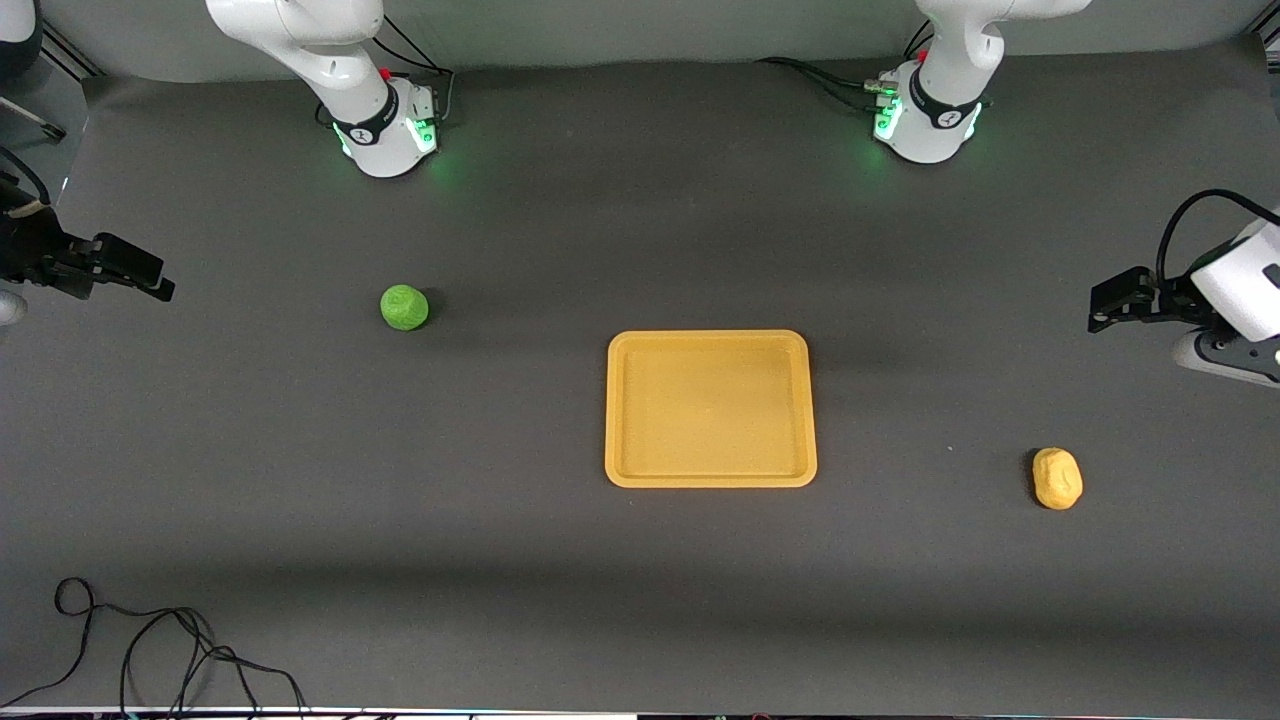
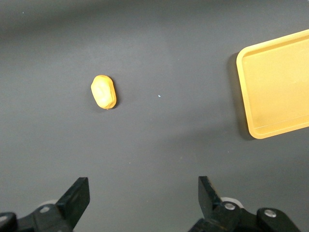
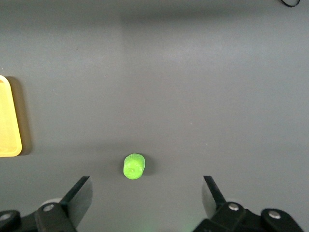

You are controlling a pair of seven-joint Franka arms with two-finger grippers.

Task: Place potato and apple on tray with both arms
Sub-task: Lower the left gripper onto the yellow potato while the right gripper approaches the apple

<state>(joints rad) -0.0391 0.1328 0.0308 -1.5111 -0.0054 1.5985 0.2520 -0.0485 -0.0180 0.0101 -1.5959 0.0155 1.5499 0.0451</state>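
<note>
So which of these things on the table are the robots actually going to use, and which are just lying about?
Part of the job:
- apple
- potato
- tray, nothing on it yet
- left gripper, open above the potato's end of the table
- right gripper, open above the apple's end

Just lying about:
- loose black cable at the table edge nearest the front camera

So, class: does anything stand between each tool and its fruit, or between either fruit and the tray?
Nothing visible does. Bare table lies between the open left tool and the potato, and between the open right tool and the apple. Both paths to the tray are bare too.
</note>
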